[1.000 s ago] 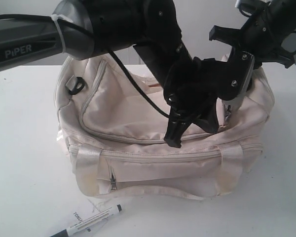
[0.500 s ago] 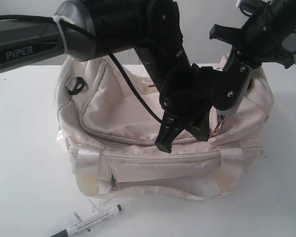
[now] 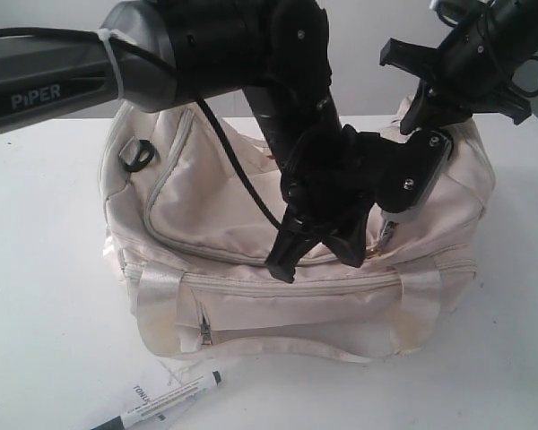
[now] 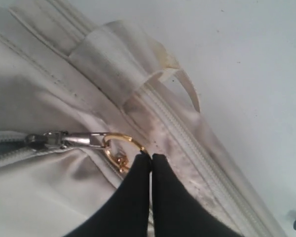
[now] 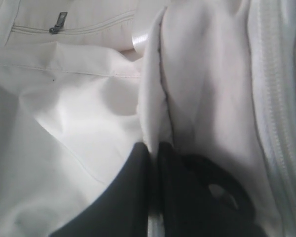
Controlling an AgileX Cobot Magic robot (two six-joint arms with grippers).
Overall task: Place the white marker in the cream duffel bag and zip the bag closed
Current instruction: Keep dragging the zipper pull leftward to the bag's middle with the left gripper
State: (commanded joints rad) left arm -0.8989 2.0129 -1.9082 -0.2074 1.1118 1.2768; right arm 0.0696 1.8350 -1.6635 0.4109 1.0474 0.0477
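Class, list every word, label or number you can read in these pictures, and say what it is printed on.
"PiPER": on the left arm, on its grey link.
"TON", rest hidden: on the paper tag under the white marker.
Black print on the marker: too small to read.

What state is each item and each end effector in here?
cream duffel bag, upright on the table.
white marker, capped, lying on the table in front of the bag.
left end effector, shut on the gold keychain.
right end effector, shut on a fold of the bag.
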